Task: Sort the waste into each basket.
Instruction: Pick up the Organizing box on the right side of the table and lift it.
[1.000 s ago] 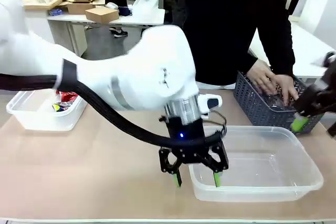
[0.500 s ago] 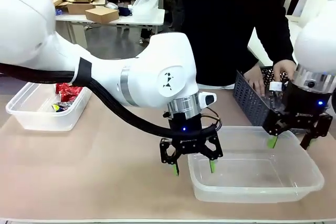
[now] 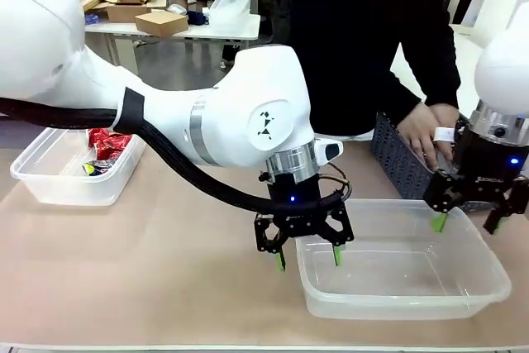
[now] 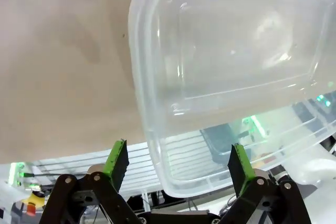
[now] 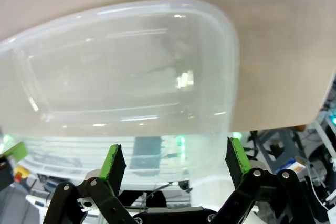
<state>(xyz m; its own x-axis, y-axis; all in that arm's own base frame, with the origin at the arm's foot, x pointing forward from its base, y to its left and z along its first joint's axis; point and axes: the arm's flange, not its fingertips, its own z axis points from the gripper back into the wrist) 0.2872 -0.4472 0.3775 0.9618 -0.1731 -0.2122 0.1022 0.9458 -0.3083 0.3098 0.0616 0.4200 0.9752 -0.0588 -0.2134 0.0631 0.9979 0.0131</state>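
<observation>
Tan tabletop (image 3: 165,270) carries two clear tubs, well apart: the left tub (image 3: 50,183) holds red packets (image 3: 103,146). The left gripper (image 3: 308,259), fingers spread, hangs over the left rim of the right tub (image 3: 397,307), one finger outside the wall and one inside. The right gripper (image 3: 467,222), also spread, hovers at that tub's far right corner, just beside a dark lattice basket (image 3: 397,167) where a person's hand (image 3: 421,134) rests.

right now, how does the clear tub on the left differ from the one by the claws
The left tub holds red and multicoloured packets; the right tub looks empty. The left claw straddles the right tub's rim and the right claw hangs by it; no claw is at the left tub. Both are clear plastic.
</observation>
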